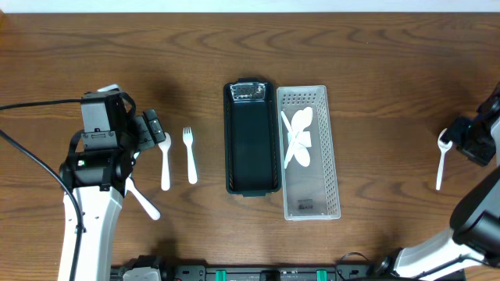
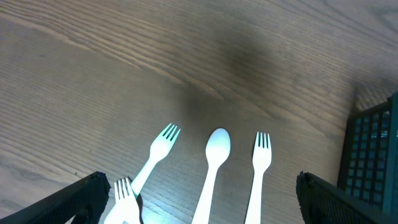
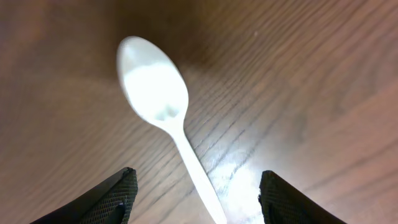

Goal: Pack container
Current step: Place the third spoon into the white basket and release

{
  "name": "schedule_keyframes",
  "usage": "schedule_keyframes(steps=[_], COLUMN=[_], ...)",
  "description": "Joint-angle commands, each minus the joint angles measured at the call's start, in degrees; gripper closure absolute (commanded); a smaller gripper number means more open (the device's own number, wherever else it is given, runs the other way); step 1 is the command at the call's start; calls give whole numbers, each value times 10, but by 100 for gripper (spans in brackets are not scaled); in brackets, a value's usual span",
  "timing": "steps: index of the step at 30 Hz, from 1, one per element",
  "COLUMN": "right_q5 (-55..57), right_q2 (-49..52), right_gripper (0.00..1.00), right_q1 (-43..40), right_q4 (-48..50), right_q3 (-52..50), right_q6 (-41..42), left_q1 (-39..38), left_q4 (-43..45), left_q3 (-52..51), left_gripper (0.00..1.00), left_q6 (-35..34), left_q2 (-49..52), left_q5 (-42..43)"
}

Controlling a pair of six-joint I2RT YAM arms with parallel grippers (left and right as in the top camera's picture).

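Wooden table (image 1: 375, 47), white perforated plastic tray (image 1: 311, 195) centre.
White plastic spoon (image 3: 152, 87) lies lengthwise between spread jaws of right gripper (image 3: 198, 175), ungrasped.

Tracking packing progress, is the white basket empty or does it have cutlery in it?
Not empty: the white basket holds white cutlery in its upper half.

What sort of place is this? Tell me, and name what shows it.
Probably a robotics lab bench, not a kitchen: a left arm and right arm flank a wood-grain table, where white plastic cutlery lies laid out beside a black container and a clear perforated tray.
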Motion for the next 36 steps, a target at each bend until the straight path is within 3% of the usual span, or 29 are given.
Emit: schedule_keyframes(steps=[1,14,18,23,27,30,36], right_q5=[-15,-37,-40,-44,-56,-71,-78], right_q2=[36,103,103,103,103,102,48], right_gripper=[34,34,50,80,82,93,94], right_q1=[-5,-5,-5,-4,-2,3,46], right_q4=[6,21,21,20,19,14,8], right_q3=[-2,-2,-3,-3,-3,-2,0], right_q6=[-26,-30,-29,-29,-29,-29,-29], left_q1=[2,2,2,2,2,2,2], left_q4=[0,0,0,0,0,0,0], left_q3=[11,11,11,11,11,11,11], left_gripper=[2,2,2,2,2,2,2], left_q6=[-7,-7,-7,-7,-7,-7,-7], left_q2=[0,0,0,0,0,0,0], left_q5=[-3,-3,-3,-3,-3,-3,-3])
